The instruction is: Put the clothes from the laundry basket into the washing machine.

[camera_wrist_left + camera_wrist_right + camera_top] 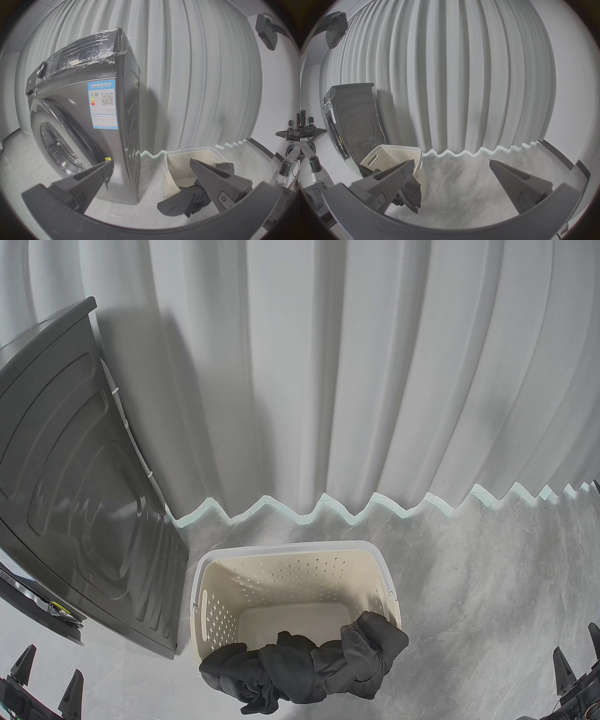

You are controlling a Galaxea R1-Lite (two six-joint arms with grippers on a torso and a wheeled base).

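While both arms sit low and close to me, my left gripper (49, 671) has its two dark pointed fingers spread apart with nothing between them, and my right gripper (575, 646) is likewise spread and holds nothing. Both are over bare pale marbled floor (500, 590), left and right of the basket, well apart from it. Next out: the dark grey bundle of clothes (306, 668), crumpled and draped over the near rim of the cream perforated plastic laundry basket (287, 549); part hangs down the outside toward me, part lies inside at the near right corner. What I can see of the basket's bottom is bare. Basket stands upright on the floor. To my left, just beside it with a strip of floor between, stands the grey front-loading washing machine (75, 490); its plain side panel faces the basket, and its round glass door (62, 147) is on the front. Farthest, a white pleated curtain (375, 396) reaches down to the floor behind everything.
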